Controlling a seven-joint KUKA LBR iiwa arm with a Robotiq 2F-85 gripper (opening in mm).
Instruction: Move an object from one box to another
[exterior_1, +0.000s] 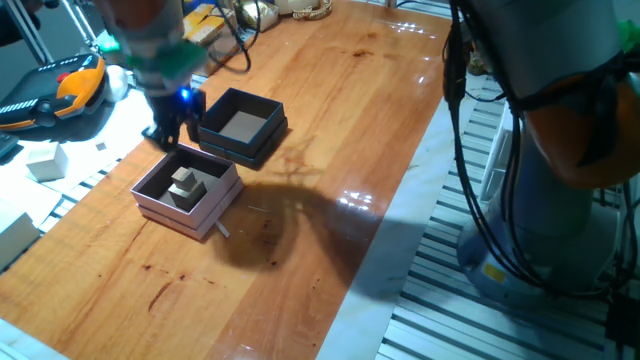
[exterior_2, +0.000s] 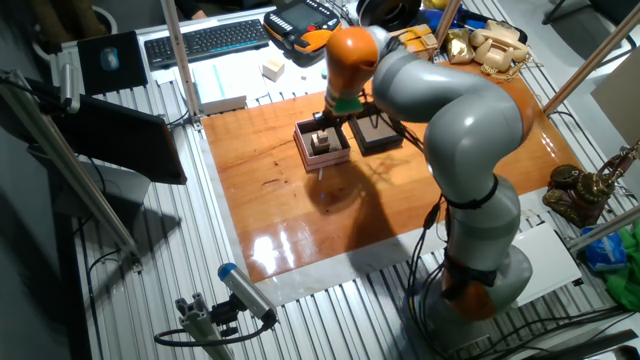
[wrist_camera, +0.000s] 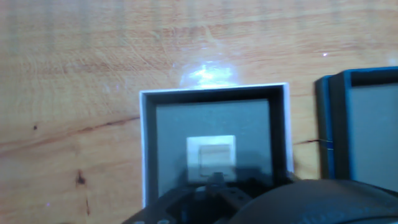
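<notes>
The pale pink box lies on the wooden table, and a small tan block rests on a larger block inside it. Just behind and to its right is the black box; its tan floor is bare. My gripper hovers over the far edge of the pink box, between the two boxes. It looks open and holds nothing. In the hand view the block shows just ahead of the fingers.
A yellow and black teach pendant and white blocks lie left of the table. A small white stick lies by the pink box's near corner. The arm's base stands at the right. A keyboard sits beyond the table.
</notes>
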